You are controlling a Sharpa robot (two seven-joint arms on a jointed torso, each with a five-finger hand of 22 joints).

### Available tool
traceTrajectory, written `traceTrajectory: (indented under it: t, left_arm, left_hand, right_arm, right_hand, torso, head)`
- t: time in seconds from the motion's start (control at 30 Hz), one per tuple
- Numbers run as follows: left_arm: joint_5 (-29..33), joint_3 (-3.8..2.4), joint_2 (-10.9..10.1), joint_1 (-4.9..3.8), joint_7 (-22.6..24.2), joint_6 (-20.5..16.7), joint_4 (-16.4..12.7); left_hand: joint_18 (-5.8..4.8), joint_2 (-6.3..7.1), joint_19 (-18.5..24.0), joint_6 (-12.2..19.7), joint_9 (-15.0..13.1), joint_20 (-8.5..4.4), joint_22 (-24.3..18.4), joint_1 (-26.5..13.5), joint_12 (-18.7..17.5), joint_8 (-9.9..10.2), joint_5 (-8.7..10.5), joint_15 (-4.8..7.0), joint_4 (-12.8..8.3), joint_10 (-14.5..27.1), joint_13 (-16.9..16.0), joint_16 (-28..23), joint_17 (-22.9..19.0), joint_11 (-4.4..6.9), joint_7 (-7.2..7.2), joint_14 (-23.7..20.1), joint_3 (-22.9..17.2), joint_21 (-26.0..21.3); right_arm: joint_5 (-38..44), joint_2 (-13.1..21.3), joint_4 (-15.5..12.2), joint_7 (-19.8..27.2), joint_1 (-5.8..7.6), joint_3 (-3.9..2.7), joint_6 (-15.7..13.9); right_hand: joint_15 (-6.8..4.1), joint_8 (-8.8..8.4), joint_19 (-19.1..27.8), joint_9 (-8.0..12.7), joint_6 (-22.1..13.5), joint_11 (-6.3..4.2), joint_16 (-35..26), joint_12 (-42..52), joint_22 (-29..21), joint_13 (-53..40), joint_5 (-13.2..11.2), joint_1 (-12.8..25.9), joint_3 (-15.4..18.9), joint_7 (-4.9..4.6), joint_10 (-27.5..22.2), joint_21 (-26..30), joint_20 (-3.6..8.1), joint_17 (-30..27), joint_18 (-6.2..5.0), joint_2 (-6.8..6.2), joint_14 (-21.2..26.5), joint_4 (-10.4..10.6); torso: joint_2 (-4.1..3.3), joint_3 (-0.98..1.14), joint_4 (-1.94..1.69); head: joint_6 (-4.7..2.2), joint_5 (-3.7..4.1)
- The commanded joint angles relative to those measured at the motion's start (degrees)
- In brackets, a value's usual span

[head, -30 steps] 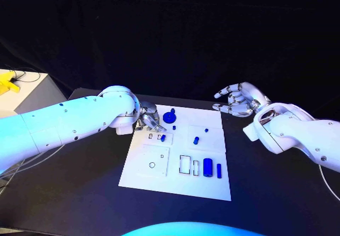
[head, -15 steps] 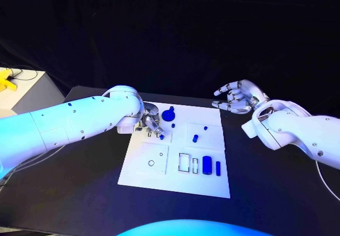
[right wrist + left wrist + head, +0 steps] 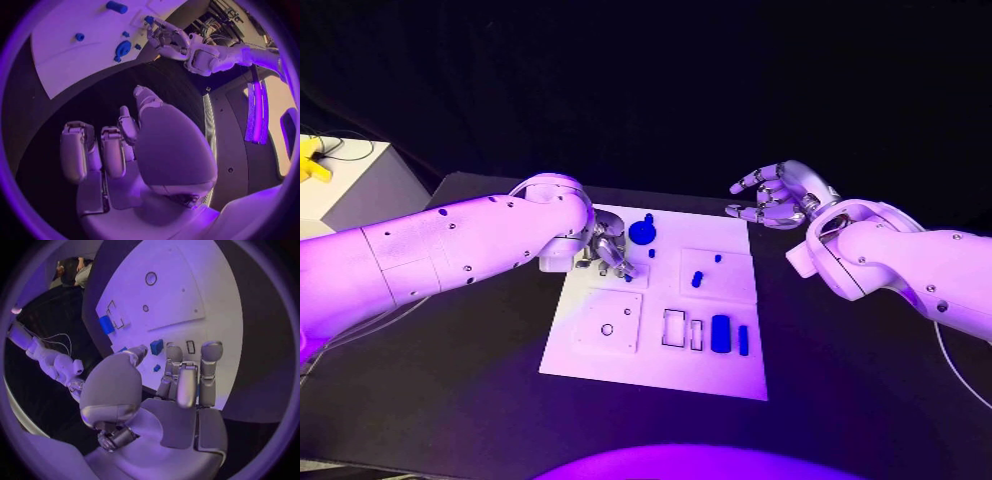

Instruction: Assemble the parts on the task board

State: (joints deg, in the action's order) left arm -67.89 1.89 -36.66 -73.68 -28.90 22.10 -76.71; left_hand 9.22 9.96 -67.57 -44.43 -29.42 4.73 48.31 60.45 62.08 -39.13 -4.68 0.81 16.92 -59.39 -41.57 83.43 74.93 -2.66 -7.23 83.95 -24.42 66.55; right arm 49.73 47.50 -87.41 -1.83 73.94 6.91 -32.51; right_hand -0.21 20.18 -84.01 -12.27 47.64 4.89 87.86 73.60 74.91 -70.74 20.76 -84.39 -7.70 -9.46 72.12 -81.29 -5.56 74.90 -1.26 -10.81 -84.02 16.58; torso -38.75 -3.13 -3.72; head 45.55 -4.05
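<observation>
The white task board (image 3: 661,355) lies in the middle of the black table. My left hand (image 3: 604,250) hovers over its far left part and has its thumb and finger still open around a small blue part (image 3: 629,276); the left wrist view shows that part (image 3: 156,346) at the fingertips (image 3: 174,353), as does the right wrist view (image 3: 149,20). A round blue part (image 3: 643,235), a long blue part (image 3: 721,333) and several small blue pieces sit on the board. My right hand (image 3: 776,198) floats off the board's far right corner, fingers loosely apart, holding nothing.
A pale box (image 3: 358,185) with a yellow thing (image 3: 313,163) on it stands beyond the table's left edge. Empty slots (image 3: 675,330) and a round hole (image 3: 607,329) mark the board's near half. Black table (image 3: 848,380) runs right of the board.
The whole picture has shifted slightly. My left hand keeps its place over the board's far left by the blue part. My right hand stays off the far right corner.
</observation>
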Motion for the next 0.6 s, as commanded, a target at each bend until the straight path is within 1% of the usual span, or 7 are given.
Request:
traceTrajectory:
  t: [0.03,0.13,0.2,0.33,0.6]
  left_arm:
    - [0.62,0.07,0.37,-0.14,-0.17,1.33,0.01]
    - [0.69,0.15,0.50,-0.13,-0.18,1.36,0.12]
    - [0.73,0.18,0.55,-0.13,-0.19,1.50,0.16]
    - [0.95,0.24,0.64,-0.13,-0.18,1.90,0.21]
    - [1.41,0.32,0.88,-0.12,-0.14,2.28,0.37]
  left_hand:
    - [-0.95,-0.46,-0.02,0.14,-0.13,0.17,-0.10,-0.31,-0.21,-0.28,0.10,0.17,-0.17,0.48,0.15,0.13,1.35,-0.05,0.29,0.99,0.34,0.27]
    - [-0.95,-1.05,0.04,0.20,-0.34,0.18,-0.02,0.17,-0.23,-0.48,0.00,0.19,-0.23,0.60,0.25,0.10,1.27,-0.01,0.33,0.93,0.30,0.36]
    - [-0.94,-1.47,0.15,0.29,-0.55,0.19,-0.03,1.01,-0.25,-0.66,-0.06,0.21,-0.35,0.73,0.39,0.12,1.28,0.02,0.36,0.91,0.18,0.40]
    - [-0.92,-2.20,0.35,0.47,-0.82,0.21,-0.09,2.49,-0.34,-0.85,-0.08,0.22,-0.40,0.96,0.67,0.10,1.22,0.03,0.35,0.85,-0.21,0.44]
    - [-0.88,-2.45,0.56,0.55,-0.97,0.25,-0.25,3.52,-0.59,-0.94,-0.09,0.21,-0.49,1.32,1.15,0.08,1.18,0.02,0.34,0.81,-0.50,0.39]
  right_arm:
    - [0.28,-0.25,0.12,-0.49,-0.03,-0.03,1.42]
    - [0.38,-0.39,0.19,-0.68,-0.04,-0.03,1.57]
    - [0.35,-0.46,0.21,-0.77,-0.05,-0.03,1.63]
    - [0.31,-0.58,0.25,-0.94,-0.08,-0.03,1.75]
    - [0.41,-0.82,0.39,-1.14,-0.15,-0.02,1.93]
  right_hand:
    - [0.48,-0.26,-2.08,0.07,-0.46,-0.18,-0.25,-0.24,8.26,0.05,0.24,0.59,-0.38,-0.11,-0.37,0.32,-0.44,10.70,-1.01,0.17,-4.70,0.04]
    - [0.48,-0.27,-2.02,0.08,-0.47,-0.17,-0.29,-0.25,8.16,0.06,0.27,0.61,-0.41,-0.12,-0.39,0.45,-0.44,10.63,-1.05,0.20,-4.67,0.03]
    - [0.48,-0.27,-2.02,0.08,-0.47,-0.17,-0.29,-0.25,8.16,0.06,0.27,0.61,-0.41,-0.12,-0.39,0.45,-0.44,10.63,-1.05,0.20,-4.67,0.03]
    - [0.49,-0.28,-2.00,0.09,-0.51,-0.17,-0.31,-0.23,8.13,0.04,0.37,0.63,-0.49,-0.13,-0.38,0.49,-0.46,10.59,-1.06,0.26,-4.66,-0.01]
    - [0.49,-0.29,-1.99,0.10,-0.53,-0.17,-0.35,-0.29,8.11,0.13,0.47,0.62,-0.58,-0.13,-0.47,0.52,-0.46,10.53,-1.06,0.29,-4.64,-0.04]
  torso:
    - [-0.07,0.01,0.16]
    - [-0.08,0.04,0.18]
    - [-0.10,0.06,0.07]
    - [-0.12,0.11,0.01]
    - [-0.20,0.15,0.05]
  head:
    - [0.04,-0.05]
    - [0.10,0.07]
    - [0.14,0.17]
    - [0.22,0.23]
    - [0.40,0.23]
